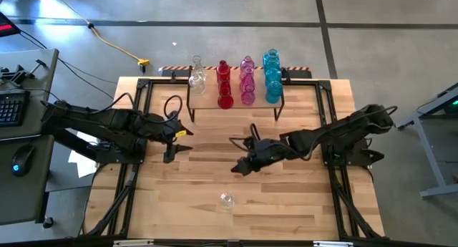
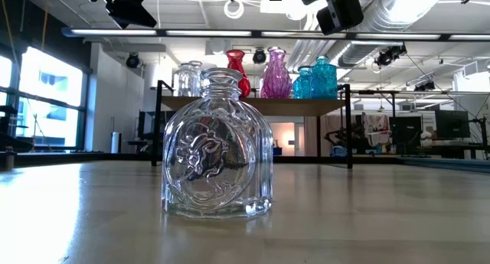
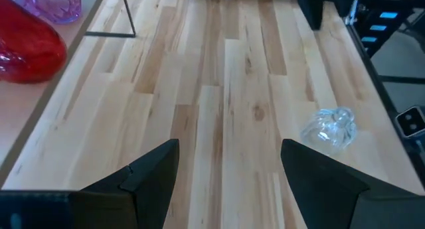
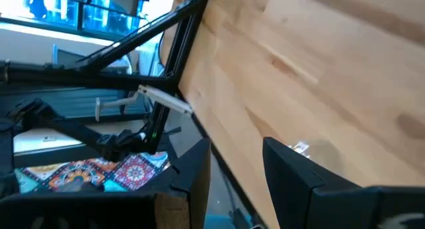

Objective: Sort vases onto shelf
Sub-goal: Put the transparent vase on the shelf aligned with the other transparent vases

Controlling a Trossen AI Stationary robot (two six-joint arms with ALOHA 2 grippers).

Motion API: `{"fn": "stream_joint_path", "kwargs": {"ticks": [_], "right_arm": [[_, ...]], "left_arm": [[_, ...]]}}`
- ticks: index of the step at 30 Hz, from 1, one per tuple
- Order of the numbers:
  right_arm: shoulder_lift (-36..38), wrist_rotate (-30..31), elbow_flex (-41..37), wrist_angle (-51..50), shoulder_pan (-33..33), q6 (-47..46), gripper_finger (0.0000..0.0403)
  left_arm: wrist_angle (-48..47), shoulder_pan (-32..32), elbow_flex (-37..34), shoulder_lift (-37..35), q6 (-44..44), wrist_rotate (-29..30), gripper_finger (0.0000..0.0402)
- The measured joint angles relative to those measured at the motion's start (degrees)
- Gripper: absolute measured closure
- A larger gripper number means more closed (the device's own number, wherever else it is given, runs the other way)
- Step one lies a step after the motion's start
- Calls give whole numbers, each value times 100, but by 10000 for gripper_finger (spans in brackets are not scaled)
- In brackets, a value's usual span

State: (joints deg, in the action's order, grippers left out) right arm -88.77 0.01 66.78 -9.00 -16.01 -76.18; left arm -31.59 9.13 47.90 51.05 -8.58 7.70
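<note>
Glass, so the lone clear vase (image 1: 227, 200) on the bench (image 1: 286, 211) looks slick and breakable; I'd grab its neck. Left gripper (image 1: 176, 144) fingers are spread with nothing in them, and right gripper (image 1: 238, 166) fingers are part-open, empty.

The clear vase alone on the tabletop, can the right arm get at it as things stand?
Probably yes. The clear vase stands alone on open tabletop, and nothing lies between it and the empty right gripper, which hangs just beyond it.

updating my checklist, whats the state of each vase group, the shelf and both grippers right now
clear vase on the table: upright, alone, not yet shelved
clear vases: standing on the shelf
red vases: on the shelf
pink vases: on the shelf
blue vases: on the shelf
shelf: nearly full
left gripper: open, empty
right gripper: open, empty
</note>
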Motion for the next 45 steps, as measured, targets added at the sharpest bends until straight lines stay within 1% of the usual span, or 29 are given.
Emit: {"fn": "stream_joint_path", "kwargs": {"ticks": [4,9,14,22,32,45], "right_arm": [[-122,97,0,156,-214,-161,284],[-307,425,0,337,-471,-369,284],[-644,567,0,660,-664,-608,284],[-1092,600,0,1043,-813,-904,284],[-1389,617,0,1054,-918,-993,284],[-1410,815,0,891,-916,-743,284]], "left_arm": [[65,0,0,0,-167,-15,147],[178,0,0,-1,-340,-13,147],[196,-2,0,2,-612,-14,147],[191,-2,0,4,-782,-13,147],[189,-4,0,4,-787,-12,147],[187,-4,0,4,-789,-8,147]]}}
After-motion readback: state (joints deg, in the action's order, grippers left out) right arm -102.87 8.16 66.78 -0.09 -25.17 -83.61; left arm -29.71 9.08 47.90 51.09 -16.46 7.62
